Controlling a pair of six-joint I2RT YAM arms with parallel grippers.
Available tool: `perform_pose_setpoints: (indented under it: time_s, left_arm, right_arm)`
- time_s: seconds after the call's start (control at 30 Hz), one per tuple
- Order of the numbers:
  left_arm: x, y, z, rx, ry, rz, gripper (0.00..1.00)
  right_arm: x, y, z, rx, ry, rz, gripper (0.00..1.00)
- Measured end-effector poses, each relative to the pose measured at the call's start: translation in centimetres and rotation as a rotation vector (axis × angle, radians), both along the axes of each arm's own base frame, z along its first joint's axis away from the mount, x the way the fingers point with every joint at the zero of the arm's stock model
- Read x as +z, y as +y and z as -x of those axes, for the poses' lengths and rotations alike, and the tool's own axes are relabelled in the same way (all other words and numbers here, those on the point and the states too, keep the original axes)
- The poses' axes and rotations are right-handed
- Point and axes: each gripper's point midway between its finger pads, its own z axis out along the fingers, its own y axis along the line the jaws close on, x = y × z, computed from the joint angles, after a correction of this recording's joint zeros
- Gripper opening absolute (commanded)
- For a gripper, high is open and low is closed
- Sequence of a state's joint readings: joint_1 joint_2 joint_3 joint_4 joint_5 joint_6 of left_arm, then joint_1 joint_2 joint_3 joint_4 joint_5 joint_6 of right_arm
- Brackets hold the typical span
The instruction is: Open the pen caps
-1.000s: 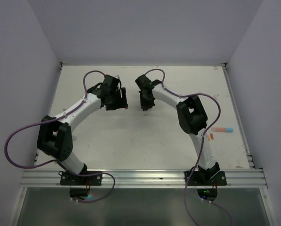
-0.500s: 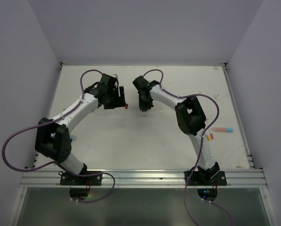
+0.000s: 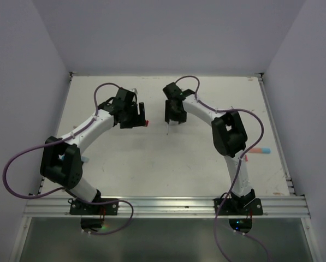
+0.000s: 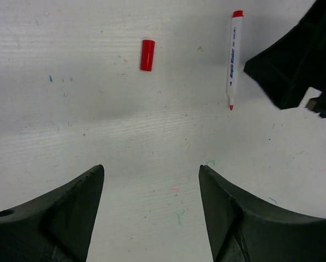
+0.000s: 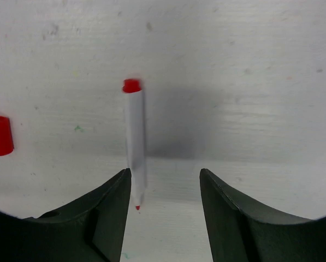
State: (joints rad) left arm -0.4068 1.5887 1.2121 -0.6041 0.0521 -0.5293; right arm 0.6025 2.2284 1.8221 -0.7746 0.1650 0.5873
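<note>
Red pen cap (image 4: 147, 54) lies apart, ahead of left fingers (image 4: 64, 215).

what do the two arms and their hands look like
The left arm and right arm match: white link tubes, chunky black joints, black bases on an aluminium rail. A purple cable loops along each. The left hand and right hand each have two broad matte black fingers.
</note>
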Motion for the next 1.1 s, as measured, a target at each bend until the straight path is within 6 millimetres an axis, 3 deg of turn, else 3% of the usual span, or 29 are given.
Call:
perform_pose_setpoints:
  time_s: [0.1,0.23,0.33,0.43,0.73,1.1]
  left_arm:
    - [0.2,-0.1,-0.2,-0.005,-0.015,0.003,0.73]
    - [0.2,0.1,0.1,-0.017,-0.022,-0.001,0.73]
    - [0.1,0.1,0.2,-0.024,-0.026,-0.002,0.73]
    - [0.1,0.1,0.2,-0.033,-0.031,0.0,0.73]
    - [0.2,-0.2,0.4,-0.051,-0.04,0.014,0.73]
    - [0.4,-0.3,0.4,-0.057,-0.041,0.027,0.73]
  right_arm:
    - [2.3,-3.4,-2.1,-0.086,-0.038,-0.026,0.54]
    - [5.3,-11.6,-5.9,-0.279,-0.096,-0.044,0.52]
    - [5.9,-18.8,-7.7,-0.446,-0.122,-0.018,0.51]
    - [5.6,-23.2,-7.8,-0.552,-0.114,0.024,0.5]
    - [3.3,-25.1,-7.9,-0.605,-0.071,0.069,0.47]
    - [2.3,-30.2,-7.4,-0.691,-0.043,0.103,0.44]
